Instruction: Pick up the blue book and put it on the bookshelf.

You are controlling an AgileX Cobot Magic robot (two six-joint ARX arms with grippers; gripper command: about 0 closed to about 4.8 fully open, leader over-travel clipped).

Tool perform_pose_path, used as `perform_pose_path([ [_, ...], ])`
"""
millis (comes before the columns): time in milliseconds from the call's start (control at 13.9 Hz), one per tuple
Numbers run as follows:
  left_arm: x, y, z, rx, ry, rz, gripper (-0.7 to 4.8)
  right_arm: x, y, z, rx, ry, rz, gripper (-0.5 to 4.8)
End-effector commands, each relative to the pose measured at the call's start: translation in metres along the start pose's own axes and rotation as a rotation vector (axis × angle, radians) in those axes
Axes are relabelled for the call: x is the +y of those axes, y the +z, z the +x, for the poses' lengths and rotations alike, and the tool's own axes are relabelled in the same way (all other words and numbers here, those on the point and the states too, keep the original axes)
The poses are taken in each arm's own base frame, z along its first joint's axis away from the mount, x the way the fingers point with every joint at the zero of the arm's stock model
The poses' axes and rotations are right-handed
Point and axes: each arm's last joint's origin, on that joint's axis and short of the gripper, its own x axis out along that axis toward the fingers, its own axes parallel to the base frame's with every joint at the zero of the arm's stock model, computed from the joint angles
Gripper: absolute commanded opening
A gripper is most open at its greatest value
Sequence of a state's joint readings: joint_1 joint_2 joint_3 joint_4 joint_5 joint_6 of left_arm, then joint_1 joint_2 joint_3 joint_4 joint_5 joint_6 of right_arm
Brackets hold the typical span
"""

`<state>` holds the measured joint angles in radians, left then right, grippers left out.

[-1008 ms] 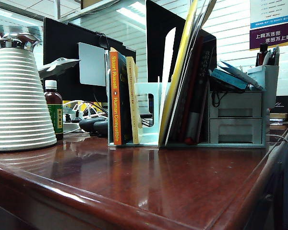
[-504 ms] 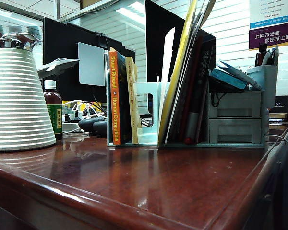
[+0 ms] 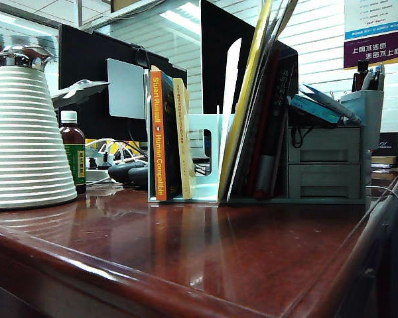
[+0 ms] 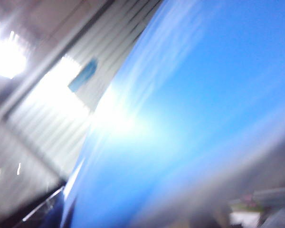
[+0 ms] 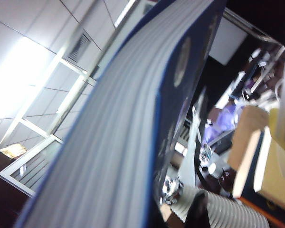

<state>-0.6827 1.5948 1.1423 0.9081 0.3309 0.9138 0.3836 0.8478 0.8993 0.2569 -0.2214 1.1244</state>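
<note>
Right wrist view: the blue book (image 5: 133, 123) crosses the frame, held up in the air, not yet on the bookshelf (image 3: 202, 159).

Close to the lens, its page edges and dark-blue cover edge run as one long diagonal band, the long axis tilted steeply toward the ceiling panels. The right gripper's dark fingertips show at the bottom edge of this view; they are nearly closed, and whether they clamp the book cannot be told. In the left wrist view a blurred bright-blue cover (image 4: 190, 114) lies right against the camera, also slanted; the left gripper is hidden there and its grip cannot be told. Neither gripper appears in the exterior view. There, across the bare red-brown desk (image 3: 205, 252), the bookshelf stands upright with the orange-spined book (image 3: 160, 136) at its left end.
</note>
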Motion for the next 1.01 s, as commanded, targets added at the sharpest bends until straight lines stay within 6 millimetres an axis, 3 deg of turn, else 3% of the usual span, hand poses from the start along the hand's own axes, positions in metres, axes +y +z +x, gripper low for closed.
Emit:
perform_pose_path([
  [72, 0.0008, 0.0049, 0.0015, 0.003, 0.021, 0.058, 3.41, 0.0143, 0.0057, -0.0025, -0.033, 0.095, -0.02, -0.03],
  [432, 0.0013, 0.0052, 0.0014, 0.0, 0.027, 0.08, 3.39, 0.0087, 0.0025, -0.0021, 0.012, 0.043, -0.002, -0.03],
  [504, 0.001, 0.0056, 0.0014, -0.012, 0.018, 0.08, 3.04, 0.0088, 0.0023, -0.0021, 0.019, 0.046, -0.002, -0.02],
  [648, 0.0005, 0.006, 0.0014, -0.029, 0.004, 0.079, 0.23, 0.0086, 0.0018, -0.0018, 0.033, 0.051, 0.003, -0.02],
  [720, 0.0005, 0.0059, 0.0014, -0.028, 0.004, 0.078, -0.06, 0.009, 0.0019, -0.0021, 0.032, 0.052, 0.002, -0.02],
  [936, 0.0, 0.0052, 0.0012, -0.021, 0.002, 0.074, -0.06, 0.0094, 0.0024, -0.0025, 0.023, 0.053, -0.004, -0.02],
  [1008, 0.0005, 0.0052, 0.0012, -0.02, 0.008, 0.05, -0.06, 0.0106, 0.0028, -0.0026, 0.021, 0.065, -0.047, 0.32],
])
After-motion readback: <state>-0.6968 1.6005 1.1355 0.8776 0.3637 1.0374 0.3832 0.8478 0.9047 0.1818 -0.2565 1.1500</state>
